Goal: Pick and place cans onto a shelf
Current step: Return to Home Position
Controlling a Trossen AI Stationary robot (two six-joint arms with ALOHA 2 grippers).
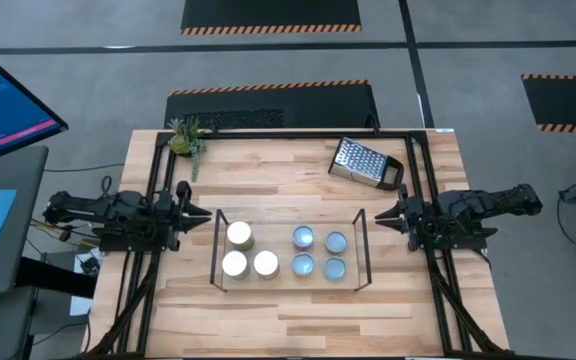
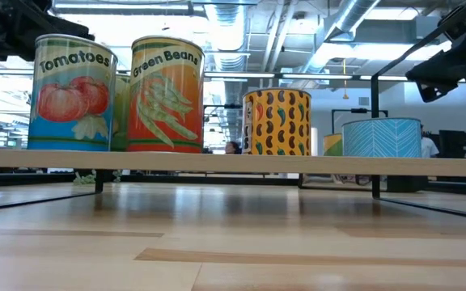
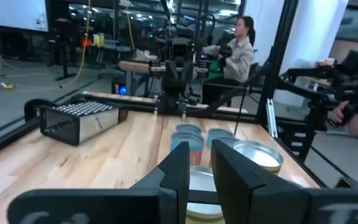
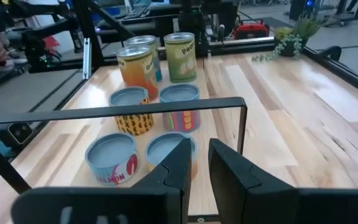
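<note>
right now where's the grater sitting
In the high view the grater lies right of centre on the table, above the right end of the shelf in the picture, close to the right gripper.

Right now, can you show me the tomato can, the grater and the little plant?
tomato can (image 2: 63, 101): low view, on the red tomatoes of its label.
grater (image 1: 358, 159): high view, on its holed metal face.
little plant (image 1: 186, 136): high view, on its green leaves.

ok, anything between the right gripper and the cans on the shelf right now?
Only the shelf itself: its wire end frame stands between the right gripper and the nearest blue-topped cans. Nothing else visible there. The left gripper waits off the shelf's other end.
</note>
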